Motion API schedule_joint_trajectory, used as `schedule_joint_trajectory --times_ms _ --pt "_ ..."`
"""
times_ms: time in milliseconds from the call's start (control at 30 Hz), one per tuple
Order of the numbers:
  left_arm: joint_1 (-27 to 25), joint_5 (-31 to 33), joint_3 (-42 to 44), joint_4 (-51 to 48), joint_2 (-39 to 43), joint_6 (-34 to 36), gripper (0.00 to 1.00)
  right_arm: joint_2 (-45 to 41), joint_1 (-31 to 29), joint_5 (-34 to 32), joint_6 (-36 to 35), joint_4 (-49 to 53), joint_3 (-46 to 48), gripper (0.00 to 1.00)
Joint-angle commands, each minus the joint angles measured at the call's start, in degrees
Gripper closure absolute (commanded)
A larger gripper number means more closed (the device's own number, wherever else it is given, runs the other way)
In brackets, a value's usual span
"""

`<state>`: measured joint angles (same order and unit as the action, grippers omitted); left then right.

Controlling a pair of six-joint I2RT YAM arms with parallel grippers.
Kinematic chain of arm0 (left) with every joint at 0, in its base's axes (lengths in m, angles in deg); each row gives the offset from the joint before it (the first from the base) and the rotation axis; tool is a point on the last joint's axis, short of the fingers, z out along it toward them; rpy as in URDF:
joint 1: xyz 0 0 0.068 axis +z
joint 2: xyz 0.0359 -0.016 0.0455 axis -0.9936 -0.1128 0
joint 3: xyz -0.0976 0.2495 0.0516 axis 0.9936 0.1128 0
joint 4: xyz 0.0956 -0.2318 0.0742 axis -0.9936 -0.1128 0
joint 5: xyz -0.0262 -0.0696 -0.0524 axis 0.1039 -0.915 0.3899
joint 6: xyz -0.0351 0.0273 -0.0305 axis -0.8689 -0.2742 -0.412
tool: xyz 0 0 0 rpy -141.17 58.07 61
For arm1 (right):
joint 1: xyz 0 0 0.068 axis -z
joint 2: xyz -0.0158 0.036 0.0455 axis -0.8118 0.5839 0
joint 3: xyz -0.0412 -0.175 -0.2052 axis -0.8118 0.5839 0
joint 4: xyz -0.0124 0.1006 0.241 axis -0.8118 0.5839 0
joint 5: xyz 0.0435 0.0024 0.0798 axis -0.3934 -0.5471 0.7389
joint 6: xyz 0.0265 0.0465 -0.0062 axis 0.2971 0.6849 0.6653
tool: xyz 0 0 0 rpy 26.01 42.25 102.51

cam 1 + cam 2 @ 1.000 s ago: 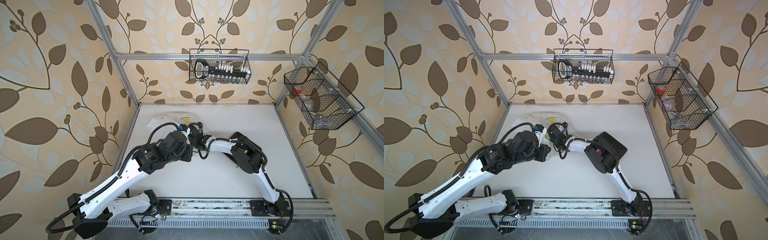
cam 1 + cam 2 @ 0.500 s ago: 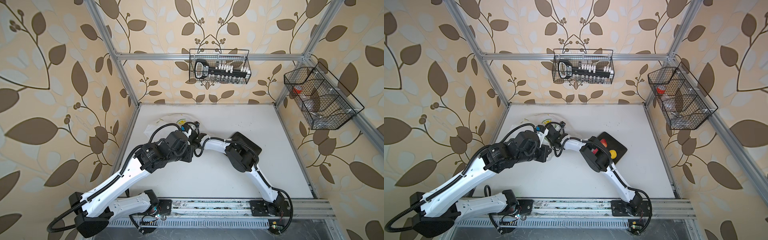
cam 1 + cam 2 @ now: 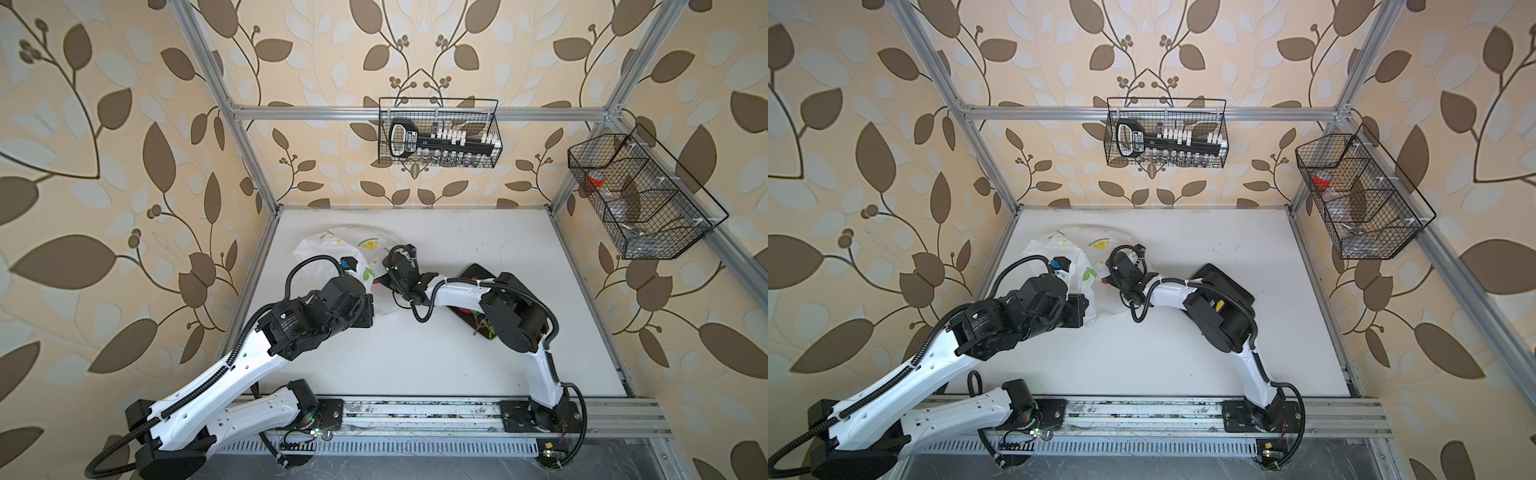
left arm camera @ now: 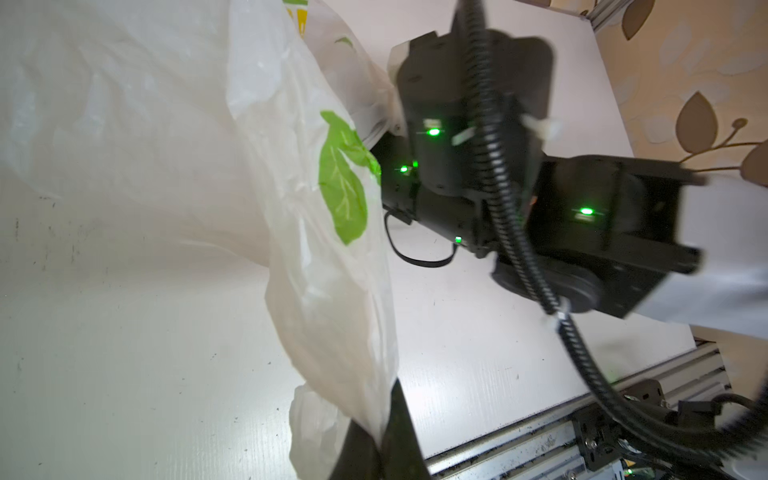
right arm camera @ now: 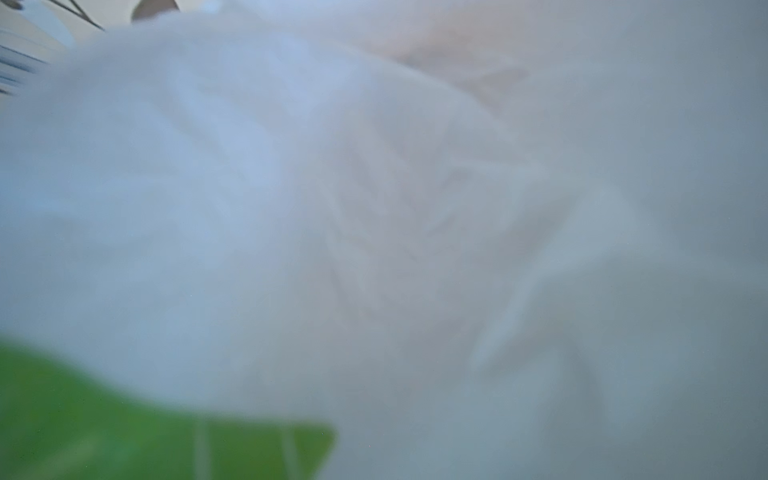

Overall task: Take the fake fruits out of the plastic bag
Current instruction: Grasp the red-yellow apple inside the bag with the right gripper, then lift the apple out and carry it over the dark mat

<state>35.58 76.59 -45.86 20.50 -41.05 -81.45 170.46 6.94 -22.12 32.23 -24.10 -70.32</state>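
Thin, crinkly, translucent white plastic bag (image 4: 332, 291)

Two cameras sit side by side high up at the front, looking down and toward the back wall. Both top views show nearly the same thing: the whole white surface (image 3: 415, 365), the left arm (image 3: 232, 374), the right arm (image 3: 457, 291) and the plastic bag (image 3: 320, 249). The left wrist camera sits very near the bag and looks past it to the right arm and the front rail (image 4: 540, 449). The right wrist camera is so close to the bag that everything is a white blur with some green.
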Motion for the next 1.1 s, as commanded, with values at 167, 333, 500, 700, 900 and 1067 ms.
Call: schedule_joint_trajectory --times_ms 167,333,500,700,900,1067 --pt "0.1 6.5 1.5 3.4 0.0 -3.3 1.0 -12.6 0.1 10.6 -11.9 -1.3 10.8 0.73" --pt "0.1 7.5 1.4 4.8 -0.3 -3.5 1.0 -20.1 0.3 18.4 -23.3 4.8 15.1 0.73" --pt "0.1 7.9 1.4 5.5 -0.8 -3.9 1.0 -28.8 0.3 22.3 -30.5 12.3 19.5 0.73" --pt "0.1 8.4 1.2 6.4 -1.5 -4.1 1.0 -39.2 0.4 21.1 -33.7 20.8 24.4 0.72" --pt "0.1 7.9 1.0 6.3 -2.1 -3.7 1.0 -48.4 6.1 17.1 -33.5 32.1 24.6 0.72" --pt "0.1 7.4 1.3 6.0 -1.8 -3.5 1.0 -51.0 20.8 15.6 -38.3 38.6 23.4 0.73"
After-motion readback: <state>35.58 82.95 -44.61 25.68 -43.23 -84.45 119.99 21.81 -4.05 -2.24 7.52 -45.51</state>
